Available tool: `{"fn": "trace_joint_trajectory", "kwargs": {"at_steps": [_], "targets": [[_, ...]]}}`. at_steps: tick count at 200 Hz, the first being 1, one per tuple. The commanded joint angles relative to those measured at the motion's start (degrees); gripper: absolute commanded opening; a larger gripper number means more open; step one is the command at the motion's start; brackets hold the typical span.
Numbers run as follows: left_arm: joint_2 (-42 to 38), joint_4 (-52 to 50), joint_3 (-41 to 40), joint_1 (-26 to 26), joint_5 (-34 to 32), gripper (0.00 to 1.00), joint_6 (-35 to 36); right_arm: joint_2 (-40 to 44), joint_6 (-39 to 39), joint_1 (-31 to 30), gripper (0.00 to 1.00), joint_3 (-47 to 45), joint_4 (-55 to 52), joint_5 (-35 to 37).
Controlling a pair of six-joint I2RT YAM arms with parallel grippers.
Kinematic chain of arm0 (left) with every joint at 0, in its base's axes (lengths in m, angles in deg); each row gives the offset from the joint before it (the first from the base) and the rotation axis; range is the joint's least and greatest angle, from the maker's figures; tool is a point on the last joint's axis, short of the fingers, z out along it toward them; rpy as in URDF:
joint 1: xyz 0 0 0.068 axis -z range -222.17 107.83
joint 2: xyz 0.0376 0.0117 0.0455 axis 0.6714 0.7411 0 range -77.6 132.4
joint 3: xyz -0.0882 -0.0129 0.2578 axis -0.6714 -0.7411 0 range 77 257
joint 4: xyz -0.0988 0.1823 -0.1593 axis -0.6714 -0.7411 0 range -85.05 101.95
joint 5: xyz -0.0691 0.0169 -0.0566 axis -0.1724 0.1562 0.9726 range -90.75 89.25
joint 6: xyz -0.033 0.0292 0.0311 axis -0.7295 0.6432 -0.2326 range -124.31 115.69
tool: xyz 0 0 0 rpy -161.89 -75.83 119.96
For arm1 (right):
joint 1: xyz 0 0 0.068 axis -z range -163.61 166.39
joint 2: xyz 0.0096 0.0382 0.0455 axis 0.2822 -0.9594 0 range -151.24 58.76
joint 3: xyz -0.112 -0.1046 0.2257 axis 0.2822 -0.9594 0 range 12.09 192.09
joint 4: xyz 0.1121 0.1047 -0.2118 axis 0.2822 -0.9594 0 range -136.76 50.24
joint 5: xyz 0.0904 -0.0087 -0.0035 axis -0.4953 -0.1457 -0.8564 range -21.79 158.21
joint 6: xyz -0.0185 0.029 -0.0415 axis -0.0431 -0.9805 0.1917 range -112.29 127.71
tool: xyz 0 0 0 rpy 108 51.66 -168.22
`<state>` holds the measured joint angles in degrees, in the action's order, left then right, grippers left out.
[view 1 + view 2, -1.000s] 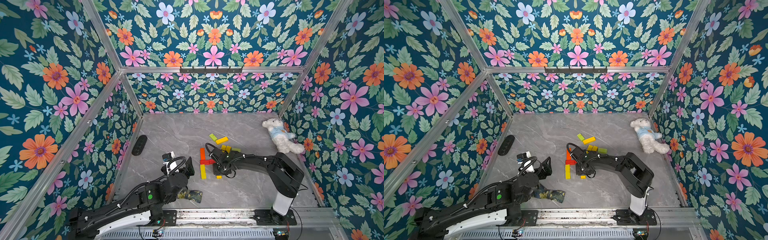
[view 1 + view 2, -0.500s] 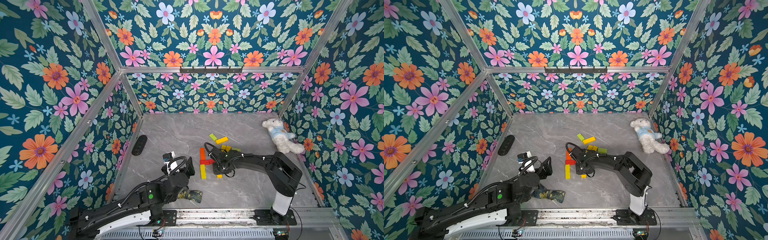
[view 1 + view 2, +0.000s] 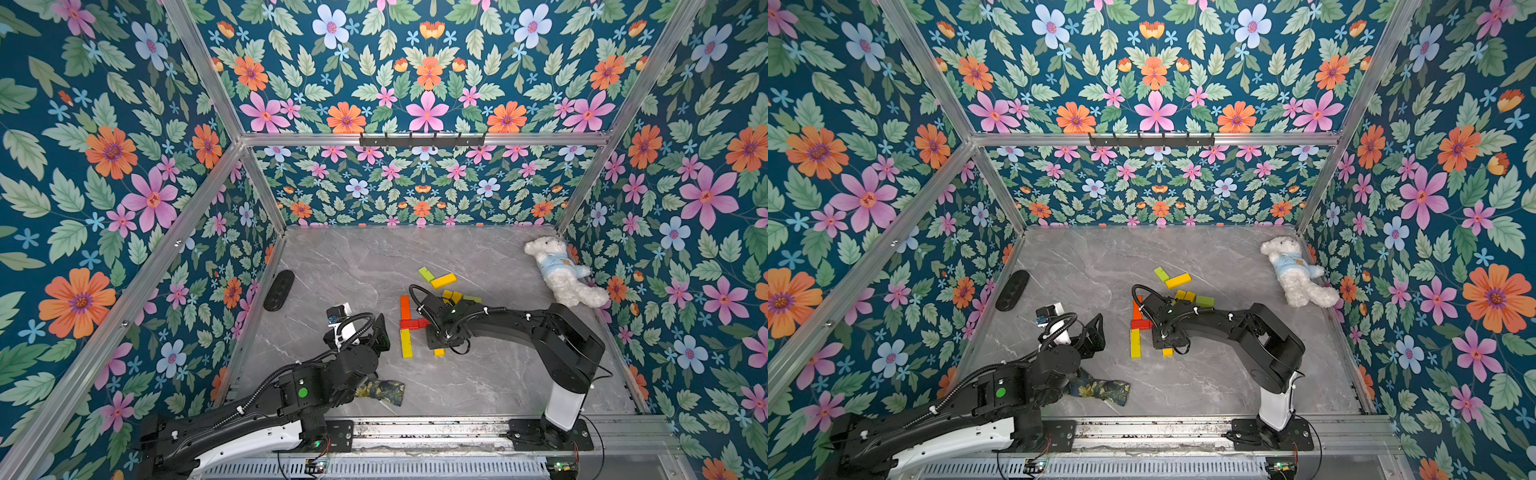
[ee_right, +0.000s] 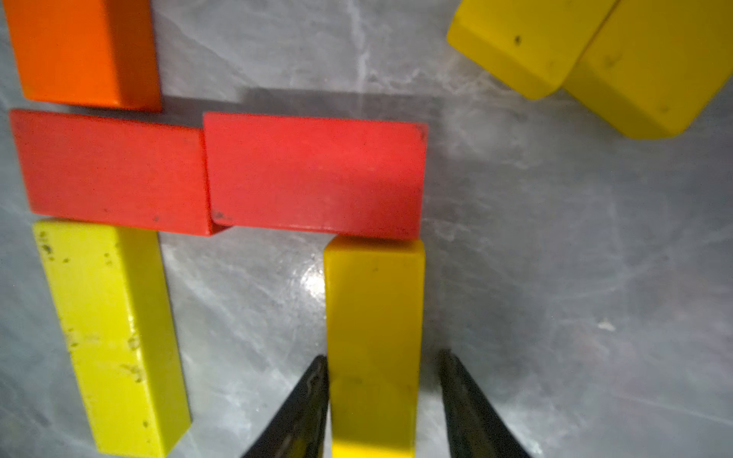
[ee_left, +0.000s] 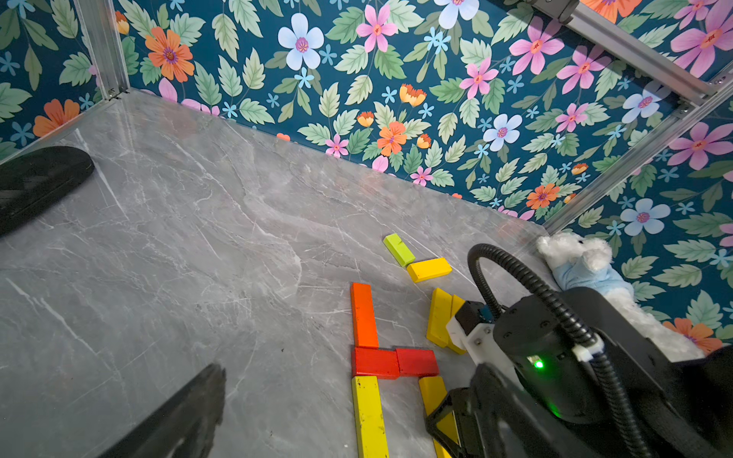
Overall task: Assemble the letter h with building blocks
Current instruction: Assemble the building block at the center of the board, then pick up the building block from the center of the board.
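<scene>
Building blocks lie flat on the grey floor in an h shape. An orange bar (image 3: 404, 307) and a yellow bar (image 3: 406, 343) form the stem, with two red blocks (image 4: 313, 174) side by side across. An amber bar (image 4: 375, 337) butts against the outer red block. My right gripper (image 4: 382, 380) straddles the amber bar's near end, open. One finger lies along the bar and the other stands off with a gap. My left gripper (image 3: 379, 332) hangs open and holds nothing, left of the h. Loose lime (image 3: 426, 274) and amber (image 3: 443, 281) blocks lie behind.
Two yellow bars (image 4: 523, 43) and a green block (image 3: 472, 298) sit beside the right arm's wrist. A white teddy (image 3: 561, 270) lies at the back right wall and a black oval pad (image 3: 278, 289) at the left wall. A dark floral cloth (image 3: 382, 390) lies by the left arm.
My right gripper's jaws have spread apart off the amber bar, which stays flat against the red block. The left arm has not moved.
</scene>
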<state>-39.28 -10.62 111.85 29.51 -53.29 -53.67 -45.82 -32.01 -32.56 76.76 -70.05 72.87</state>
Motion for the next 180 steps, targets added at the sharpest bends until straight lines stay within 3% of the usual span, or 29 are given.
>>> {"fn": "trace_joint_trajectory", "kwargs": {"at_steps": [1, 61, 91, 118, 180], "targets": [[-0.09, -0.28, 0.29, 0.00, -0.75, 0.99, -0.60, 0.98, 0.13, -0.01, 0.51, 0.11, -1.27, 0.49], [-0.09, 0.84, 0.44, -0.05, -0.46, 0.99, 0.63, 13.82, 1.52, 0.46, 0.63, 0.88, -1.75, 4.33], [0.58, 1.56, 0.46, 0.01, -0.64, 0.99, 1.29, 18.96, 2.00, 5.38, 0.64, 1.17, -1.30, 3.86], [1.39, 1.65, 0.74, -0.04, -0.85, 0.99, 1.16, 18.24, 1.37, 11.42, 0.65, 2.05, 0.47, 0.13], [3.55, -0.60, 2.52, -0.03, 0.38, 0.99, 0.02, 10.20, -1.96, 17.90, 0.63, 6.94, 0.75, 1.87]]}}
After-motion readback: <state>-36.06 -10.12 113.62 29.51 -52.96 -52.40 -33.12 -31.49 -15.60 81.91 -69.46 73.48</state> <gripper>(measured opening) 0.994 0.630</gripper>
